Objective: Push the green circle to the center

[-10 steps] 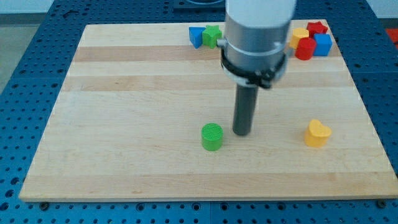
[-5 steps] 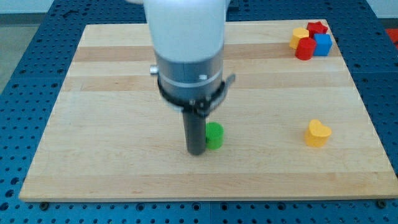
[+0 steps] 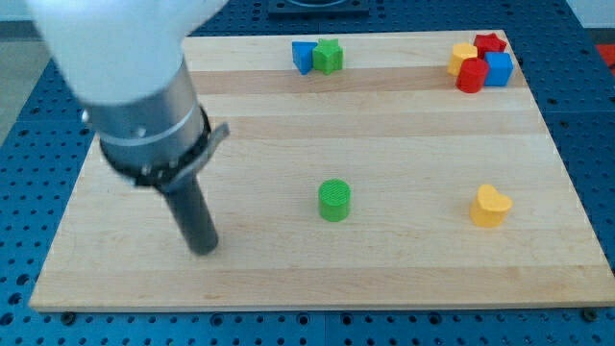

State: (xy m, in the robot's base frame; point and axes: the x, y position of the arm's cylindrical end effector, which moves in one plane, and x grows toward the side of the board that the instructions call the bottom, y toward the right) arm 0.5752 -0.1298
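The green circle (image 3: 334,200) is seen standing upright on the wooden bench (image 3: 288,279), a little below the middle of the board and slightly toward the view's right of centre. It is touched by nothing, and bare wood is visible all around it.

My tip (image 3: 204,249) is placed well to the view's left of the green circle and somewhat lower, toward the view's bottom. It is set apart from every block. The dark rod is tilted in the picture, its upper part being carried by a large white and grey arm body that fills the view's upper left corner. No fingers are fitted to this arm, so nothing is grasped or clenched; only the rod's end is presented to the board.

At the view's top, near the middle, a blue block (image 3: 304,56) and a green star (image 3: 329,55) are found side by side, touching or nearly so. In the top right corner a tight cluster is formed by a yellow block (image 3: 463,54), a red star (image 3: 490,42), a red block (image 3: 471,76) and a blue cube (image 3: 498,68). A yellow heart-shaped block (image 3: 490,206) is seen alone at the view's right, level with the green circle and well apart from it.
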